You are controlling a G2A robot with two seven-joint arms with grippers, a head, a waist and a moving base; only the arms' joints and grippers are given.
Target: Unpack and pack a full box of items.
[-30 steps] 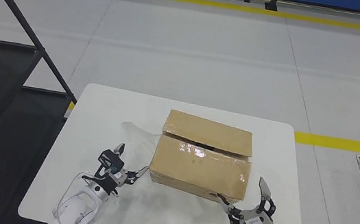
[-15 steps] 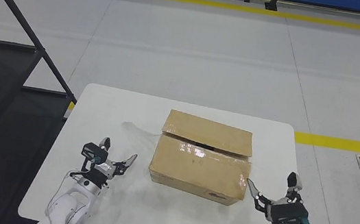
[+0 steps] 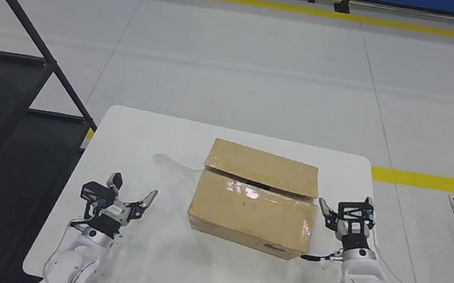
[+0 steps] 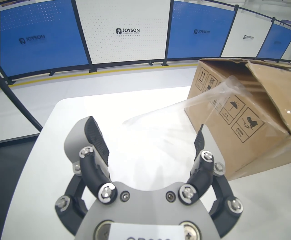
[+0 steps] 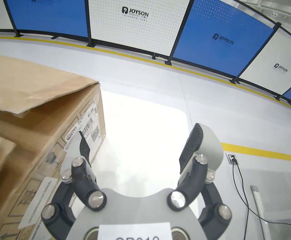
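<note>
A white table (image 3: 143, 151) is shown in a fenced hall of grey floor, yellow lines and blue-and-white panels, with a cardboard box (image 3: 258, 200) set at its middle. The box is stood upright, its opening turned to the ceiling and its top flaps folded down loosely, with a dark gap left between them. Its long axis is laid across the table from side to side, slightly skewed so that the right end is a little nearer the robot. A sheet of clear plastic film (image 4: 211, 97) is seen trailing from the box's left end toward the table. The left end effector (image 3: 133, 188) is held low over the table's near left part, spread wide with nothing in it; the box lies to its right, across a stretch of bare table. The right end effector (image 3: 346, 204), likewise spread and empty, is held just beside the box's right end face, with the box to its left, so the right arm is judged the nearer. The flaps are not yet lifted. As the gap between them runs along the long axis, an approach from above is judged to be called for.
</note>
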